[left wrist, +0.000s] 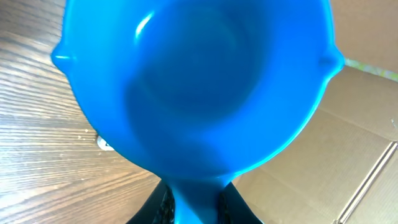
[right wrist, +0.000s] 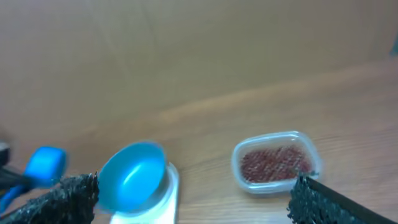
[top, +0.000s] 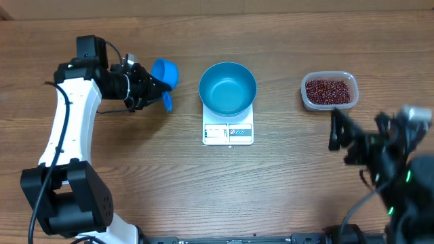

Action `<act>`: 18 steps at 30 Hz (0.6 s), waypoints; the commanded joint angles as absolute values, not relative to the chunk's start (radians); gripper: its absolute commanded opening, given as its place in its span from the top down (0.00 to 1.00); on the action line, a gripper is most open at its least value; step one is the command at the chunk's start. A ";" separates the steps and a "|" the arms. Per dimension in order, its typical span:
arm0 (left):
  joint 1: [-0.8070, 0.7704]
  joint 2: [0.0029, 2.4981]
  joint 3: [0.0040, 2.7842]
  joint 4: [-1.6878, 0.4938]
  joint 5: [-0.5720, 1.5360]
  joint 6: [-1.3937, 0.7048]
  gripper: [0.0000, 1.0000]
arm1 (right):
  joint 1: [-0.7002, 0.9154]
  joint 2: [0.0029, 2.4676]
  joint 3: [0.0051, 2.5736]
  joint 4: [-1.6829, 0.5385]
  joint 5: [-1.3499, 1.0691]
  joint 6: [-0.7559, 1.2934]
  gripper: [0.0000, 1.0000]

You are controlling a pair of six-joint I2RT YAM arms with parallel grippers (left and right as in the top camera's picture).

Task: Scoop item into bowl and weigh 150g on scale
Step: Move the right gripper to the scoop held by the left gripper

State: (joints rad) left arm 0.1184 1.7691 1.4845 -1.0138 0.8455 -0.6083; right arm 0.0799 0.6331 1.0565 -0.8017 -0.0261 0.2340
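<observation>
**A:** What sits nearest the lens?

**B:** The blue scoop (left wrist: 199, 93). It fills the left wrist view with its cup facing the camera. The left gripper (left wrist: 196, 204) is closed narrowly on its handle, one dark finger on each side of the stem.

**A:** And beyond those jaws?

**B:** Wood-grain table (top: 285, 190) below the scoop. From overhead, the bowl (top: 228, 88) lies ahead of the scoop's cup, near it but not touching.

**A:** Where does the bowl rest?

**B:** On the scale (top: 228, 133). It covers the platform, and only the display and label strip shows at the near edge.

**A:** The right arm?

**B:** The right gripper (right wrist: 196, 183) stands spread wide with nothing between its fingers. The two textured fingertips sit at opposite bottom corners of its wrist view.

**A:** What lies in front of those jaws?

**B:** Ahead of one fingertip, quite near, is the clear tub (top: 305, 95) with the beans (top: 329, 91) heaped inside. Ahead of the other fingertip are the bowl and scale, and past them is the scoop in the left arm's grip.

**A:** So the beans?

**B:** They are in the tub. It stands apart from the bowl, on the far side of it from the left jaws.
</observation>
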 commanded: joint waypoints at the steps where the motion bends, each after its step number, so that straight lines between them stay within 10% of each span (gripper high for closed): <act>1: 0.111 1.746 1.506 -1.014 0.865 -0.664 0.96 | 0.077 0.847 1.250 -0.856 -0.288 0.270 0.00; 5: 0.106 1.746 1.506 -1.019 0.865 -0.731 0.96 | 0.077 1.003 1.325 -0.807 -0.673 0.269 0.02; 8: 0.105 1.746 1.506 -1.022 0.865 -0.781 0.96 | 0.089 1.093 1.325 -0.760 -0.785 0.311 0.47; 18: 0.104 1.746 1.506 -1.074 0.865 -0.932 0.96 | 0.431 1.330 1.324 -0.690 -0.339 0.589 0.33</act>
